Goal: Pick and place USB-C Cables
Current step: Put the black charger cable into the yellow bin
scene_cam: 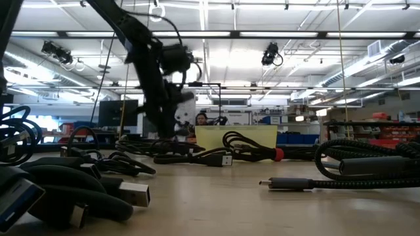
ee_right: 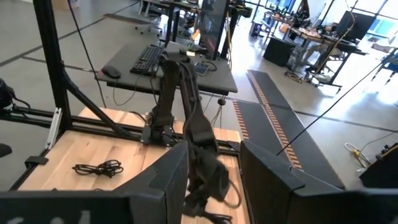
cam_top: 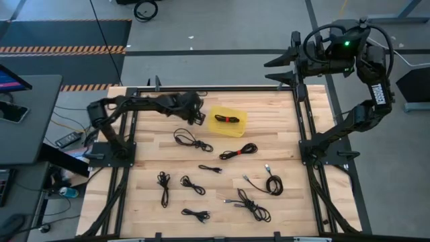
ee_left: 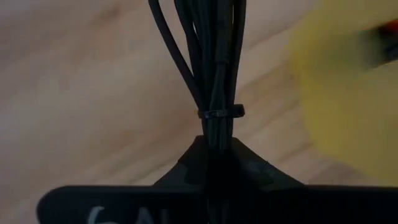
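My left gripper [cam_top: 197, 114] hovers at the left edge of the yellow tray [cam_top: 236, 128], shut on a bundle of black USB-C cable [ee_left: 211, 56]. The tray holds one cable with a red band [cam_top: 227, 119]. Several more black cables lie loose on the wood, among them one by the tray [cam_top: 193, 140], one with red bands [cam_top: 238, 151] and one near the front edge [cam_top: 195, 214]. My right gripper [ee_right: 214, 180] is open and parked high beyond the table's far right corner [cam_top: 279, 64]. My left gripper pinches the cable bundle between its two shut fingers [ee_left: 245, 165], just behind a small black tie [ee_left: 221, 113] that binds the strands. The strands run straight out past the fingertips, along the fingers, over the wood beside the tray. The contact itself is hidden by the fingers.
The yellow tray [ee_left: 348, 93] shows close beside the held bundle. Black frame rails [cam_top: 302, 121] run along both sides of the table. Cables crowd the near half [scene_cam: 79, 187]; bare wood lies around the tray, toward the far edge [cam_top: 269, 107].
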`<state>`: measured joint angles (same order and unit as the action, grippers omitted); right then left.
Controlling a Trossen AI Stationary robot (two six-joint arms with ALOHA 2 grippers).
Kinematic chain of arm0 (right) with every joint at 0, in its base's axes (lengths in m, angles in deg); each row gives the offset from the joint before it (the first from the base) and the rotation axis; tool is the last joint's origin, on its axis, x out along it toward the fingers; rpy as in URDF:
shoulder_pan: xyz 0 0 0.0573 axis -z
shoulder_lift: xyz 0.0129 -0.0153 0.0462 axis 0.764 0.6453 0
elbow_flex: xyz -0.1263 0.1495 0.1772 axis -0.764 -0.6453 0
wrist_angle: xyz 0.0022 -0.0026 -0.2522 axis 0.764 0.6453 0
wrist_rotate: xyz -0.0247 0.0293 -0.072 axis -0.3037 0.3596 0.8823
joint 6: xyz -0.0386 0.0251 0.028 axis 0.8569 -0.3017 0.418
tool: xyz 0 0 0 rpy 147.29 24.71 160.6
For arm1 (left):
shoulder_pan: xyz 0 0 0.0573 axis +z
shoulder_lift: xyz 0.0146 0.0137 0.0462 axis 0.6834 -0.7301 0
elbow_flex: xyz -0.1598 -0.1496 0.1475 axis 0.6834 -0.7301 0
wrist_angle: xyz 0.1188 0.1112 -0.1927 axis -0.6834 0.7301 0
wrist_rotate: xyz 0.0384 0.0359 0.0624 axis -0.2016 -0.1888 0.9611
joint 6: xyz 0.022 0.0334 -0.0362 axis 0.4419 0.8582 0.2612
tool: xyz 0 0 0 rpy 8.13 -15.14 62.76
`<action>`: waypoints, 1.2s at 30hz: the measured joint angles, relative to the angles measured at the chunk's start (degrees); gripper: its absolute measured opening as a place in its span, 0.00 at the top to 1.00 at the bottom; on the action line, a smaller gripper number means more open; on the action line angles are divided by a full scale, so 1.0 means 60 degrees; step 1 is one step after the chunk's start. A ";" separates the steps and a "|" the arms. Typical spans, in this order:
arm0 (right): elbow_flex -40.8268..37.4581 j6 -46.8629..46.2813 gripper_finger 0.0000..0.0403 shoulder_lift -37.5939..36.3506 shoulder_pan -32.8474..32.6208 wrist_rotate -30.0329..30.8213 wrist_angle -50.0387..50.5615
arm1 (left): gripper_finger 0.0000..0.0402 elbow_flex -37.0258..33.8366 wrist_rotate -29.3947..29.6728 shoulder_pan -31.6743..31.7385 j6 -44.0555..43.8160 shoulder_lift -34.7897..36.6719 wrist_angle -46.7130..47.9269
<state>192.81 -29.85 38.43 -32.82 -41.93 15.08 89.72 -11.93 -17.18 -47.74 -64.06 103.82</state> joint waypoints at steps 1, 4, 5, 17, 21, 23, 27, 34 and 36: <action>0.0000 0.0000 0.62 0.0000 0.0000 0.0005 0.0000 | 0.90 0.0002 0.0004 -0.0008 0.0164 0.0282 -0.0069; 0.0004 0.0000 0.62 0.0000 0.0000 0.0195 0.0000 | 0.90 0.0004 0.0015 -0.0160 0.1284 0.1183 -0.0262; 0.0004 -0.0003 0.62 0.0000 0.0000 0.0281 0.0001 | 0.90 0.0004 -0.0002 -0.0248 0.1848 0.1464 -0.0356; 0.0004 -0.0537 0.62 0.0000 0.0000 0.0736 -0.0088 | 0.90 0.3949 -0.1423 -0.0743 0.7268 0.1092 0.2875; 0.0004 -0.0760 0.62 0.0004 0.0000 0.0736 -0.0092 | 0.90 0.5695 -0.2092 -0.0747 0.8950 -0.0079 0.4413; 0.0004 -0.0889 0.62 0.0004 0.0000 0.0736 -0.0100 | 0.90 0.6382 -0.2609 -0.0739 0.9672 -0.0728 0.5107; 0.0004 -0.1101 0.62 0.0004 0.0000 0.0729 -0.0113 | 0.90 0.7280 -0.3097 -0.0729 1.0785 -0.1948 0.5992; 0.0007 -0.1108 0.62 0.0004 0.0000 0.0671 -0.0161 | 0.90 0.7621 -0.3144 -0.0769 1.2011 -0.3172 0.5967; 0.0007 -0.1108 0.62 0.0004 0.0000 0.0667 -0.0161 | 0.90 0.7621 -0.3144 -0.0769 1.2175 -0.3407 0.5918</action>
<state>192.85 -36.50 38.46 -32.82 -37.93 14.12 135.44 -30.79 -21.79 25.31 -84.50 139.33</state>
